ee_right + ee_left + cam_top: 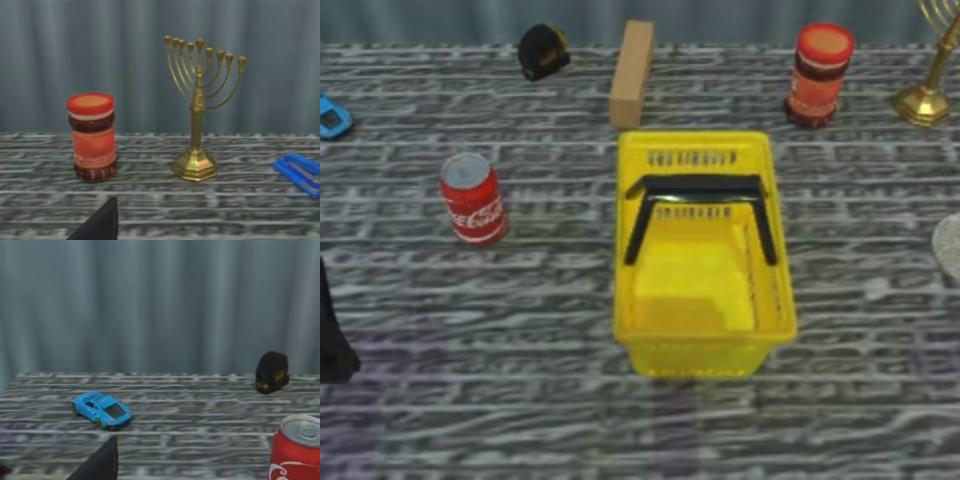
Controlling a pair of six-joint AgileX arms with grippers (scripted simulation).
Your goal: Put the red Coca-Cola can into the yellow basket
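Observation:
The red Coca-Cola can [473, 200] stands upright on the table's left side, well apart from the yellow basket [700, 350]. The basket sits in the middle of the table with its black handles [695, 186] folded across the open top, and nothing lies inside it. My left gripper [332, 340] is a dark shape at the table's left edge, in front of the can and apart from it. In the left wrist view the can [297, 450] shows beside a dark tip of that gripper [100, 465]. A dark tip of my right gripper [100, 225] shows in the right wrist view.
Along the back stand a blue toy car [332, 118], a black tape measure [543, 50], a brown box [632, 72], an orange-red canister [817, 75] and a brass candelabrum [930, 85]. A blue stapler [300, 172] lies right of the candelabrum [197, 110].

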